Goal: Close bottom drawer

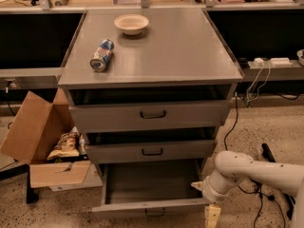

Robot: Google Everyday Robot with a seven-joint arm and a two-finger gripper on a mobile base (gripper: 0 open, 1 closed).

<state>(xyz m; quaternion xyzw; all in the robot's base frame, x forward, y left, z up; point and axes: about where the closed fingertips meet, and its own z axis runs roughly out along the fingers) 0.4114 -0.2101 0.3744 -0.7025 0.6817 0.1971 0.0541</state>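
The bottom drawer of the grey cabinet is pulled far out, showing its plain grey tray and slim front panel with a small dark handle at centre. The tray looks bare. My gripper hangs at the bottom right, just past the drawer front's right end, its pale fingers pointing down. The white arm comes in from the right edge.
The medium drawer and the tall top drawer above stand slightly out. A tipped can and a bowl sit on the cabinet top. An open cardboard box with snack bags stands at the left. Cables trail at the right.
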